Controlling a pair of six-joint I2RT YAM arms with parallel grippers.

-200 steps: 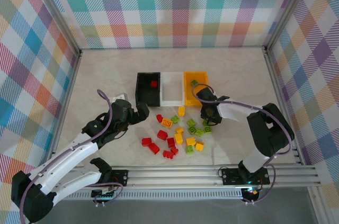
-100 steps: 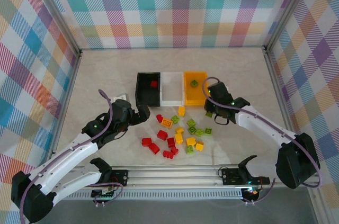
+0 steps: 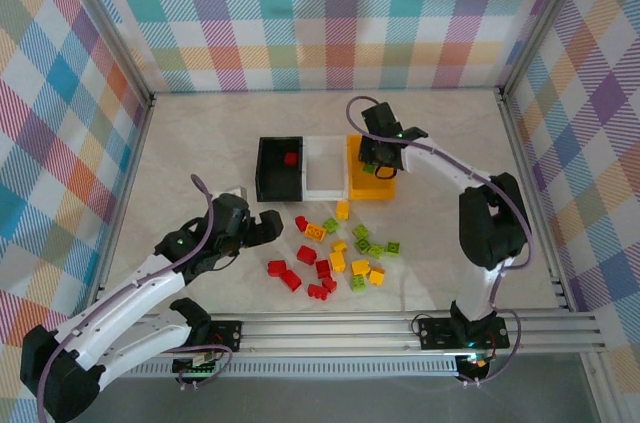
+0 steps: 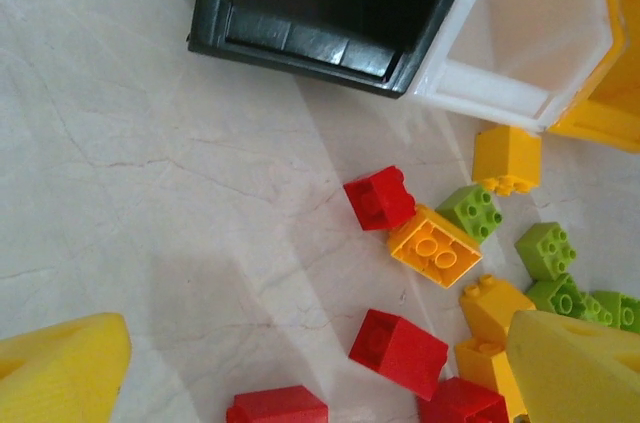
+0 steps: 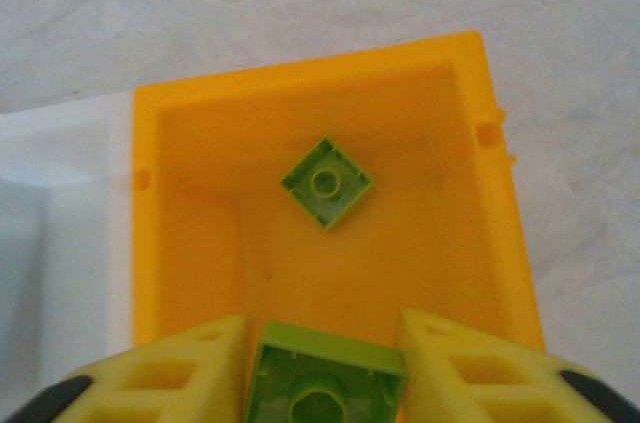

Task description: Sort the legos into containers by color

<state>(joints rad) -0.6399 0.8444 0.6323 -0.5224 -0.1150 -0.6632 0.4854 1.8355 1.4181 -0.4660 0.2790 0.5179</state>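
Three bins stand touching in one row on the table (image 3: pixel 200 143): the black bin (image 3: pixel 278 189) on the left, the white bin (image 3: pixel 325 191) in the middle and the orange-yellow bin (image 3: pixel 368 191) on the right. Each has its long axis running away from the arms.

The right gripper (image 5: pixel 323 338) hangs over the orange-yellow bin and is clenched on a lime green brick (image 5: pixel 325 383), which fills the space between its two yellow fingers (image 5: pixel 190 373). The hollow underside of this brick faces up and its edges run parallel to the bin walls. From above the gripper covers this brick; the right wrist view looks straight down into the bin. There a second lime green brick (image 5: pixel 326 182) lies on the floor, hollow underside up, turned so that its corners point at the walls. It looks square, so I cannot give it a long axis.

The left gripper (image 3: pixel 265 226) is released, well above the table near the black bin. Its fingers (image 4: pixel 60 368) are far apart with nothing between them.

The top view shows a red brick (image 3: pixel 290 157) inside the black bin; in the left wrist view that bin's inside is too dark to tell.

The loose legos (image 3: pixel 338 261), red, yellow-orange and green, lie scattered in front of the bins, between the arms. Among them an orange brick (image 4: pixel 433 246) lies slanted, hollow underside up, touching a red one (image 4: pixel 380 198).
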